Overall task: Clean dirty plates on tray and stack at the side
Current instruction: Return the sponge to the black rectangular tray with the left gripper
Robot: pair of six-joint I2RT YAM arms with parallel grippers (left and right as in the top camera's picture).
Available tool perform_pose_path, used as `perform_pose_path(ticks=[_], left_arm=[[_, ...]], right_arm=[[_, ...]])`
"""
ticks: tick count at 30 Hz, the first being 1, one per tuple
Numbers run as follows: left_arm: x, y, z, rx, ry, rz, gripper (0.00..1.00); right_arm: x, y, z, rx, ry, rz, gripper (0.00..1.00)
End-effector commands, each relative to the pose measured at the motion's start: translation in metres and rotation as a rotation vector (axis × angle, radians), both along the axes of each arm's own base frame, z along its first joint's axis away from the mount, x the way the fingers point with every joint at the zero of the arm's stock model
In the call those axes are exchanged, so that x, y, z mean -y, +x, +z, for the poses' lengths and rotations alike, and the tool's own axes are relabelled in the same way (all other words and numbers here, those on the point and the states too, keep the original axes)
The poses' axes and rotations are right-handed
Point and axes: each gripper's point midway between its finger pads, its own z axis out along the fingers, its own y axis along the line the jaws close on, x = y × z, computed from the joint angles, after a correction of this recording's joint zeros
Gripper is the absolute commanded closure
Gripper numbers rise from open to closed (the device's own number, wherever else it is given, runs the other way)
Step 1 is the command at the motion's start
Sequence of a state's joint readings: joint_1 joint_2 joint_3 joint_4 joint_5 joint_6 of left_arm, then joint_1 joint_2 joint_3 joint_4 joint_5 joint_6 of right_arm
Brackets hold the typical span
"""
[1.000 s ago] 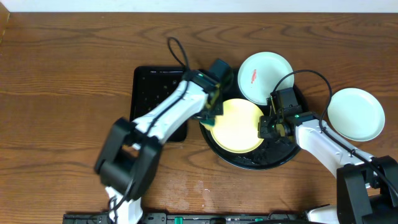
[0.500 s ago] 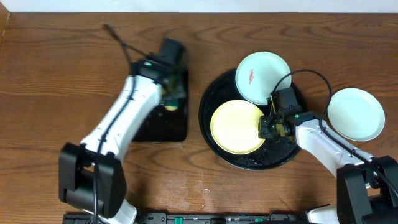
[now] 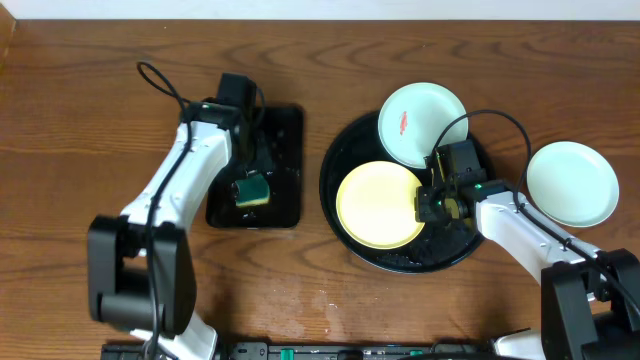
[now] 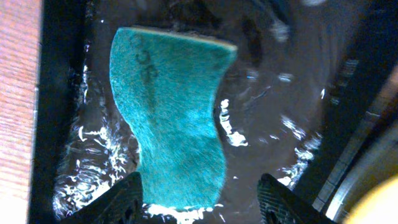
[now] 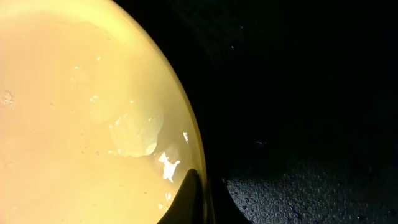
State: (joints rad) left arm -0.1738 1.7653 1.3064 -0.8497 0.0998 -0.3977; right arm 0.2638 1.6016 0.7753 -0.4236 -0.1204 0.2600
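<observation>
The right hand is pinched shut on the right rim of the wet yellow plate, lying near-side in the round tray. So thin a hold on a slick edge could slip when lifted. The left hand hangs open and empty above the sponge in the small tray.

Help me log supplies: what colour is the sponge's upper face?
The sponge is teal green; left wrist view shows best.
</observation>
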Motion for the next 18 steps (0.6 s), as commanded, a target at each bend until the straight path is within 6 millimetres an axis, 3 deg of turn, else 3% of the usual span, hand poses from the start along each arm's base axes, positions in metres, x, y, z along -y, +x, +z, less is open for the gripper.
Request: perform_pose_path(ticks=[1,7,11,15,18], left_arm=[[0.007,0.01,0.063,0.16,-0.058,-0.023,0.34],[0.004,-0.007,0.139,0.367,-0.089,-0.033,0.23],[0.001,-0.024,0.177,0.479,-0.107,-0.034,0.2],[-0.001,-0.037,0.201,0.553,-0.118,-0.035,0.19],[-0.002,-0.044,0.213,0.591,-0.124,-0.036,0.19]], right_arm=[[-0.008,0.01,0.017,0.024,0.024,0.064,0.99],[-0.014,0.04,0.066,0.123,0.008,0.118,0.99],[-0.019,0.064,0.098,0.203,0.013,0.112,0.99],[-0.034,0.088,0.14,0.303,0.041,0.121,0.99],[-0.057,0.102,0.174,0.399,0.073,0.158,0.99]])
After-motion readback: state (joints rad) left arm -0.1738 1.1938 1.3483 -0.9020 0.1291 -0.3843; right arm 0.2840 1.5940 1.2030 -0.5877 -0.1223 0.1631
